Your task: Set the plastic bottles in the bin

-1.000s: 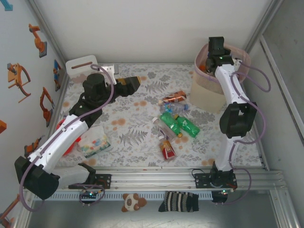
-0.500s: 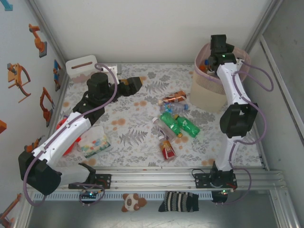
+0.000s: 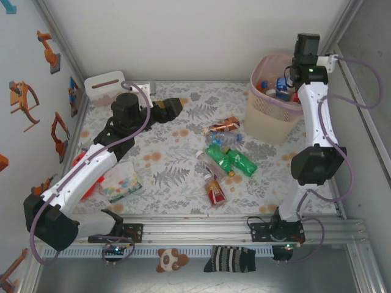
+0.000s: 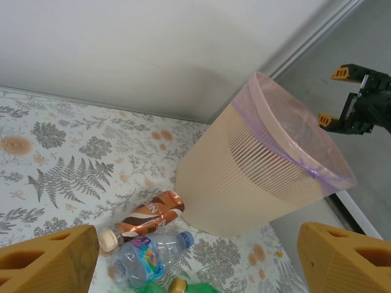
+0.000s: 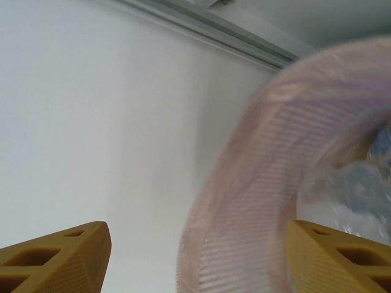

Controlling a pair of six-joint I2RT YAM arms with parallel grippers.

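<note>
The beige-pink bin stands at the back right with several bottles lying in it. My right gripper hangs open and empty above the bin's right rim; its wrist view shows the blurred rim. On the floral mat lie a brown bottle, a clear blue-capped bottle, two green bottles and a red-labelled one. My left gripper is open, left of them, facing the bin, the brown bottle and the clear bottle.
A white box with a slot sits at the back left. A clear packet with coloured dots lies under my left arm. The back wall and right wall stand close to the bin. A sock and toy bear lie beyond the front rail.
My right gripper has swung up and to the right, from over the bin's mouth to its right rim, uncovering the bottles inside. The left arm shifted slightly and then held still.
</note>
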